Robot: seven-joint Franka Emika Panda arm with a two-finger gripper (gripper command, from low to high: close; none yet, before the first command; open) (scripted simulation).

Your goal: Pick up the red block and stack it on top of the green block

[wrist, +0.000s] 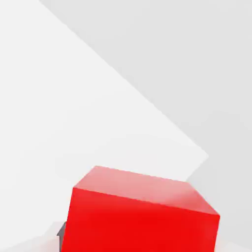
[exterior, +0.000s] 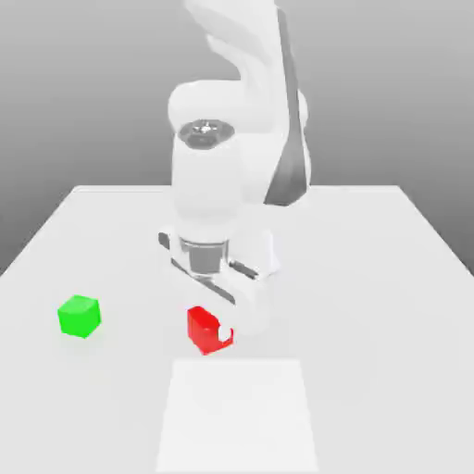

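The red block (exterior: pixel 202 328) rests on the white table near the middle front, and it looms large and close in the hand view (wrist: pixel 142 216). My gripper (exterior: pixel 215 333) is lowered straight onto it and is shut on the block; one white fingertip (exterior: pixel 225 334) shows against the block's side. The green block (exterior: pixel 79 316) stands alone on the table toward the exterior view's left, well apart from the red block and the gripper.
The white table (exterior: pixel 389 278) stretches around both blocks. A slightly brighter rectangular patch (exterior: pixel 241 412) lies on the table just in front of the red block. The arm's body rises behind the gripper.
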